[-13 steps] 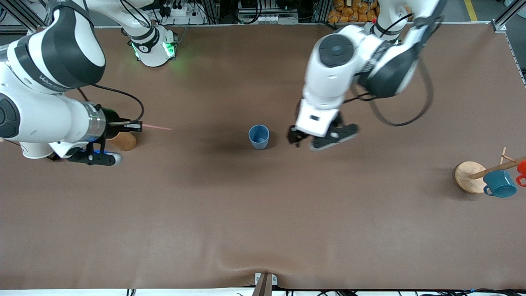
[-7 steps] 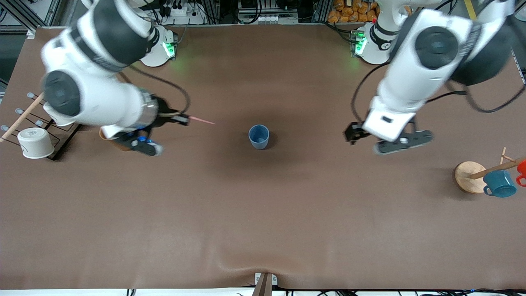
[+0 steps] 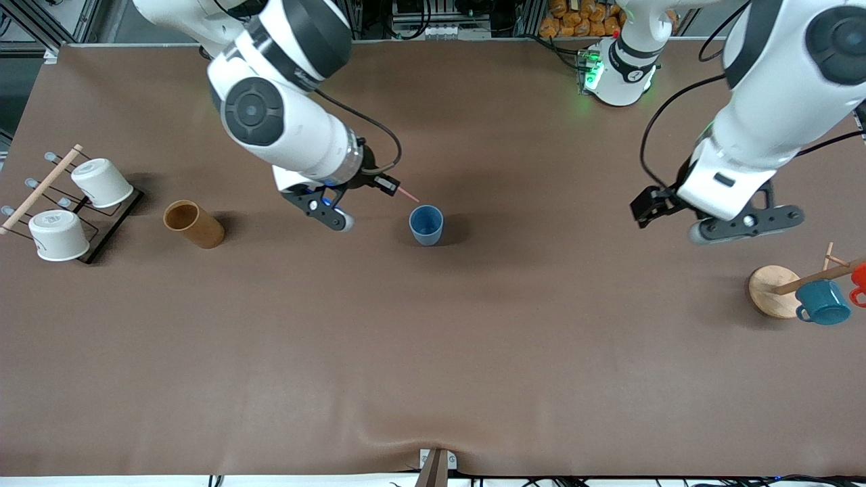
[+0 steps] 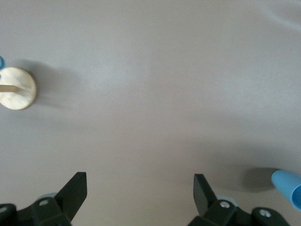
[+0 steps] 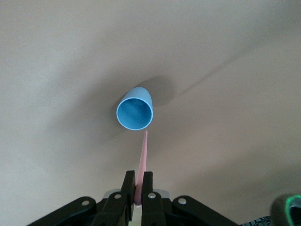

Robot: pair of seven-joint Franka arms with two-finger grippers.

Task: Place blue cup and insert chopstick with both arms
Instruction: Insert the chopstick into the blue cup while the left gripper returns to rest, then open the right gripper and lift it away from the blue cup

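Observation:
The blue cup (image 3: 426, 224) stands upright near the middle of the table; it also shows in the right wrist view (image 5: 135, 113) with its mouth open and empty, and at the edge of the left wrist view (image 4: 288, 186). My right gripper (image 3: 388, 184) is shut on the pale-pink chopstick (image 3: 407, 195), whose free tip points at the cup's rim and stops just short of it (image 5: 143, 159). My left gripper (image 3: 651, 205) is open and empty, up over bare table toward the left arm's end, well away from the cup.
A brown cup (image 3: 193, 224) stands upright toward the right arm's end, beside a rack (image 3: 40, 188) with two white cups. A round wooden stand (image 3: 771, 291) with a teal mug (image 3: 823, 302) is at the left arm's end.
My right gripper has carried the chopstick from beside the brown cup to right next to the blue cup. My left gripper has drawn away from the cup toward the left arm's end.

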